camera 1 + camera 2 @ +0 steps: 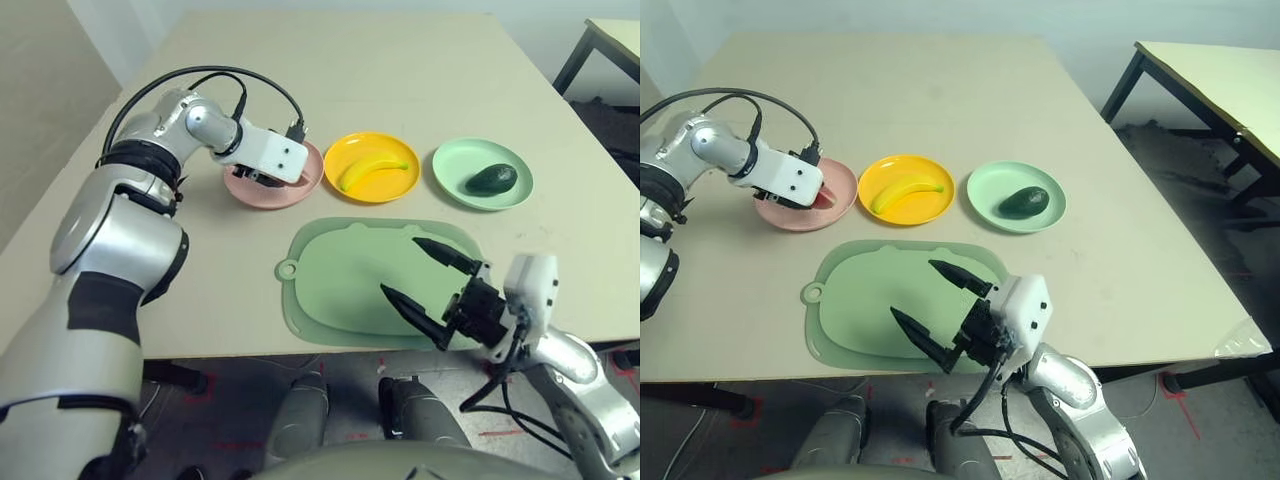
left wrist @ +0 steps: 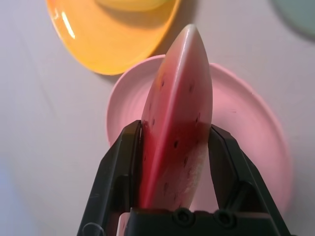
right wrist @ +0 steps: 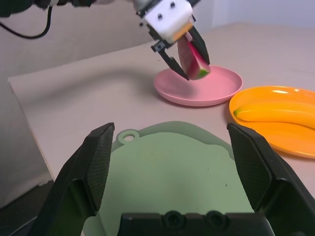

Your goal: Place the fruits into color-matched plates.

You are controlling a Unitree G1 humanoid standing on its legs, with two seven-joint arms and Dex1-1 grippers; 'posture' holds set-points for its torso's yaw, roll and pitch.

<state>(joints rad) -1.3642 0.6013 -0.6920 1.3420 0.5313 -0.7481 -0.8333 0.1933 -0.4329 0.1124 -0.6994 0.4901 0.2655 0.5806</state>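
We held the wedge (image 2: pixel 178 123) clamped in our left end effector (image 3: pixel 181 54) just above the pink plate (image 3: pixel 206 89), judging a low, gentle release best.

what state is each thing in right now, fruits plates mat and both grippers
watermelon wedge: gripped, above the pink plate
pink plate: nothing lying on it yet
banana: lying in the yellow-orange plate
avocado: lying in the mint green plate
sage-green mat: flat on the table, bare
left gripper: shut on the wedge
right gripper: open, holding nothing, over the mat
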